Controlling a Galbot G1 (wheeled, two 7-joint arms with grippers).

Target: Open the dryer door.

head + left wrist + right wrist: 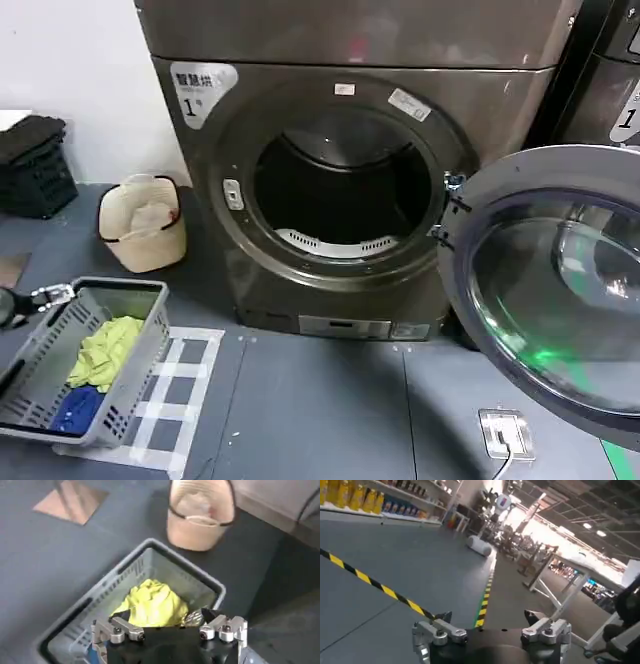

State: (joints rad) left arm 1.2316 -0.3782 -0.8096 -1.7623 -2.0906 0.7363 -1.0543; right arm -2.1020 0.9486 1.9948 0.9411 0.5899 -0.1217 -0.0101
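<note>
On the right, the dryer door [560, 300] hangs wide open; both grippers' jaws spread, empty. Bumping it could swing it shut.

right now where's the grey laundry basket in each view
Head view: grey laundry basket at lower left, on the floor in front of the dryer.
Left wrist view: basket rim centre, just beyond the left gripper.
Right wrist view: not in it.
Shared landmark: yellow cloth inside the basket.
</note>
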